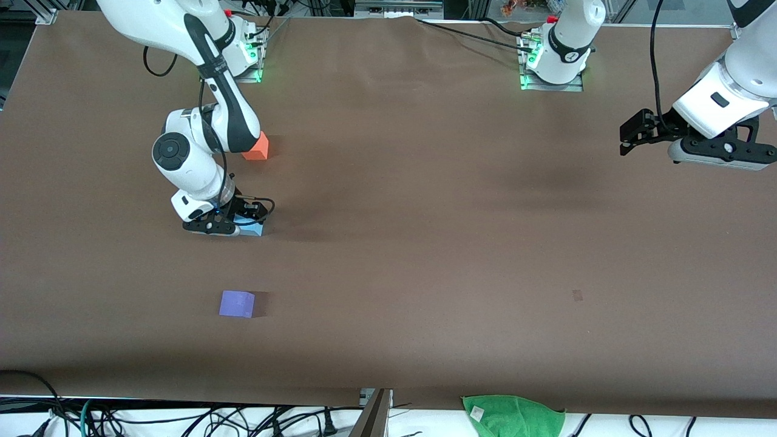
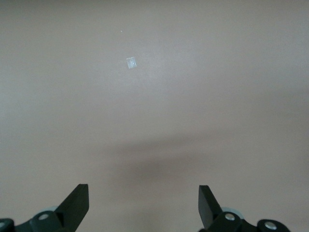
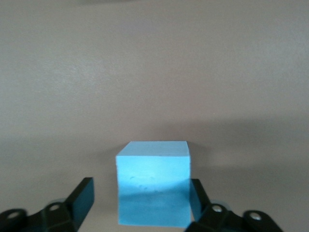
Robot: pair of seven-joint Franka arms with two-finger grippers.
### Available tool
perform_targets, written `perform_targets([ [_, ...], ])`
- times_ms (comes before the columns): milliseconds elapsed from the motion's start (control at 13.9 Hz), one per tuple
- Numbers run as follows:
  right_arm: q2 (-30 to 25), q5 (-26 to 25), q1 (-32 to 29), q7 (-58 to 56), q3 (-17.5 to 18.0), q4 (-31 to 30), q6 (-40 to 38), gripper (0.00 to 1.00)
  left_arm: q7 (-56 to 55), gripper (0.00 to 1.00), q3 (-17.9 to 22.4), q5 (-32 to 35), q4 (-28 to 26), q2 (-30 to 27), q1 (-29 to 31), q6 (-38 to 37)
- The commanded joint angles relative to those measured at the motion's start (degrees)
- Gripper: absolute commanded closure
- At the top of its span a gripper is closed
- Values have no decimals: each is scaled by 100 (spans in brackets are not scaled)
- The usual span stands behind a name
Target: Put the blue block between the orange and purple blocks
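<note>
Front view: right gripper (image 1: pixel 234 226) low at the blue block (image 1: pixel 254 227), on the table (image 1: pixel 425 243) between orange block (image 1: pixel 257 147) and purple block (image 1: pixel 237 303).
Right wrist view: fingers (image 3: pixel 79 200) parted, block between them; one pad looks close or touching, the other apart; no firm hold. Left wrist view: left gripper (image 2: pixel 144 205) waits wide open, empty, over bare table at its own end.

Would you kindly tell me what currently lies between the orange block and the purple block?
In the front view, the blue block sits between the orange block and purple block, with the right claw open around it.
</note>
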Motion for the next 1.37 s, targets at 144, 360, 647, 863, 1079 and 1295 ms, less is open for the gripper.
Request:
perform_targets([
  [144,-913,57,2,-430,8,-11,-976,2,66,0,1,104,186,86,-14,-132],
  [360,-1441,-136,2,-483,-1,321,-1976,2,66,0,9,104,186,86,-14,-132],
  [647,-1741,-392,2,-527,-10,1804,-4102,2,66,0,9,104,186,86,-14,-132],
  [863,-1759,-523,-7,-711,-133,2833,-5535,1,66,0,1,104,186,86,-14,-132],
  [1079,-2153,-656,-7,-1466,-370,3109,-6137,1,66,0,9,104,186,86,-23,-132],
  [1295,-2365,-664,-7,-1775,-379,3083,-6348,1,66,0,1,104,186,86,-14,-132],
])
